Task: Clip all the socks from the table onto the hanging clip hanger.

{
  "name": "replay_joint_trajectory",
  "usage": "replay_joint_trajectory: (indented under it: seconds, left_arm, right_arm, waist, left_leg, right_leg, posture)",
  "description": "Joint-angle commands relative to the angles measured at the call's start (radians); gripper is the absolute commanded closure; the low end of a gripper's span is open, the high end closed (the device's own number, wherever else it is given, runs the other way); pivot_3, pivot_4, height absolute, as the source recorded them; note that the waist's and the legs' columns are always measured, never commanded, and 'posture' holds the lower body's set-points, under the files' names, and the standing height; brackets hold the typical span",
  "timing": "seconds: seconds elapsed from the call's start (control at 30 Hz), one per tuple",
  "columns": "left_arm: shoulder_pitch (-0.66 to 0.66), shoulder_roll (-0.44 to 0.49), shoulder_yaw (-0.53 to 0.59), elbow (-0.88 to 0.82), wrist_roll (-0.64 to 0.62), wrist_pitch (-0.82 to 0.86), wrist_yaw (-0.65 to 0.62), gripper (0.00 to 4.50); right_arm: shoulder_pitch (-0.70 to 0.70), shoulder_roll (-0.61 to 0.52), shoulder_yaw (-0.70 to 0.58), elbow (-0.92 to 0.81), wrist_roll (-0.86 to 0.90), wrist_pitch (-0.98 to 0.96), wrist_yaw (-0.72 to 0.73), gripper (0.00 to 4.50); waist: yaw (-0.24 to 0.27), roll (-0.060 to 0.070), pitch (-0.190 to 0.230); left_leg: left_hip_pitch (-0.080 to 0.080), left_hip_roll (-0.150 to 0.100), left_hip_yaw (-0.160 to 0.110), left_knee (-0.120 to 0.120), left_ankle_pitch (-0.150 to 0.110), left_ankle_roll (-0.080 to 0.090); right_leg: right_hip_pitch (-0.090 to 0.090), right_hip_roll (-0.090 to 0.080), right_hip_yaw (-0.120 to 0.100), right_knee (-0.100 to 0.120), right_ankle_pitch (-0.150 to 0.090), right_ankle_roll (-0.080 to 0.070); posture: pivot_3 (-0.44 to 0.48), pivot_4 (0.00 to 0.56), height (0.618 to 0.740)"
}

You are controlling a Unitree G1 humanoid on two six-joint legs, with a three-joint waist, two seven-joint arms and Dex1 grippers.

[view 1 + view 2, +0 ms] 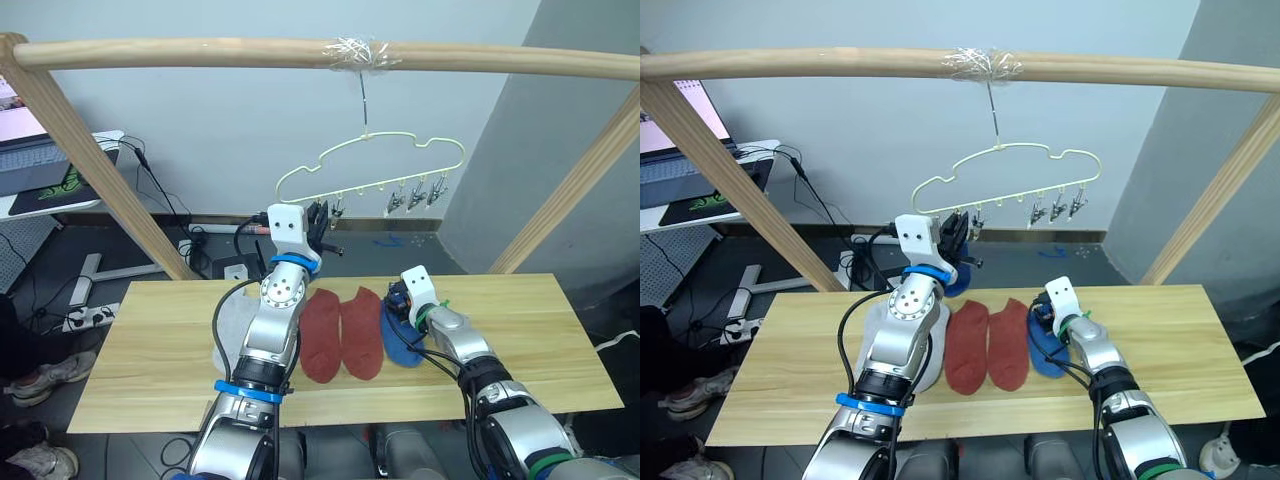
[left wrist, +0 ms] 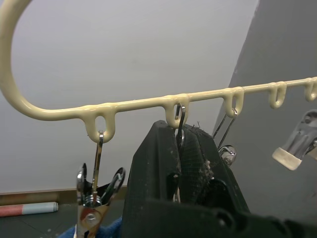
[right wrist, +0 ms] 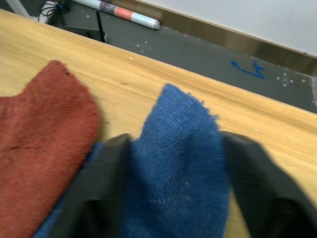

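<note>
Right wrist view is showing the right gripper (image 3: 173, 198) closing on a blue sock (image 3: 178, 163) on the table (image 3: 277, 134); the clip hanger (image 1: 380, 165) is hanging above and leftward, where the left gripper (image 2: 181, 158) is clamping a clip (image 2: 179, 121).

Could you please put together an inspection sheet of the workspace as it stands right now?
Surface: long light wooden plank table, bare towards both ends.
Job's things: two rust red socks lie flat side by side mid-table; a light grey sock lies beside them, partly behind the left arm; a blue sock lies with one edge between the right gripper's fingers. The pale yellow wire clip hanger hangs from the wooden pole, another blue sock on it.
Clutter: nothing seen on the table.
Grippers: left gripper raised at a hanger clip, fingers closed around it; right gripper closing on the blue sock.
Cables: black leads and a power strip on the floor.
Surroundings: laptop on a side desk, grey wall.
</note>
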Motion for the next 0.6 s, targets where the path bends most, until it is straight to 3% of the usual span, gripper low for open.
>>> replay_joint_trajectory:
  seconds: [0.03, 0.17, 0.4, 0.6]
  left_arm:
    - [-0.014, 0.002, 0.017, -0.051, -0.028, 0.003, -0.013, 4.44]
    - [-0.023, 0.016, 0.04, -0.071, -0.108, 0.06, -0.087, 4.44]
    - [-0.039, 0.059, 0.113, -0.163, -0.35, 0.312, -0.245, 4.44]
    - [-0.057, 0.088, 0.156, -0.216, -0.501, 0.498, -0.304, 4.44]
  right_arm:
    - [0.024, -0.012, -0.013, -0.008, 0.0, -0.004, 0.01, 2.96]
    - [0.061, -0.035, 0.017, -0.129, -0.018, -0.02, 0.057, 4.43]
    - [0.105, -0.106, 0.119, -0.578, -0.059, 0.024, 0.186, 4.5]
    - [0.053, -0.076, 0.193, -0.711, -0.096, 0.092, 0.207, 4.5]
  waist:
    - [0.0, 0.0, 0.0]
    - [-0.001, 0.0, 0.0]
    - [-0.02, 0.002, 0.001]
    - [-0.023, 0.002, 0.001]
  left_leg:
    - [0.0, 0.0, 0.0, 0.0, 0.0, 0.0]
    - [0.0, 0.0, 0.0, 0.0, 0.0, 0.0]
    - [-0.002, 0.0, 0.0, 0.0, 0.0, 0.0]
    - [-0.001, 0.0, -0.001, 0.0, 0.0, 0.0]
  right_leg:
    - [0.0, 0.0, 0.0, 0.0, 0.0, 0.0]
    - [0.0, 0.0, 0.0, 0.001, 0.0, 0.0]
    - [-0.002, 0.0, 0.0, 0.001, 0.0, 0.0]
    - [-0.002, 0.001, -0.001, 0.001, 0.0, 0.0]
  posture:
    - [-0.003, 0.157, 0.737]
    - [-0.008, 0.155, 0.737]
    - [-0.016, 0.156, 0.737]
    - [-0.027, 0.152, 0.737]
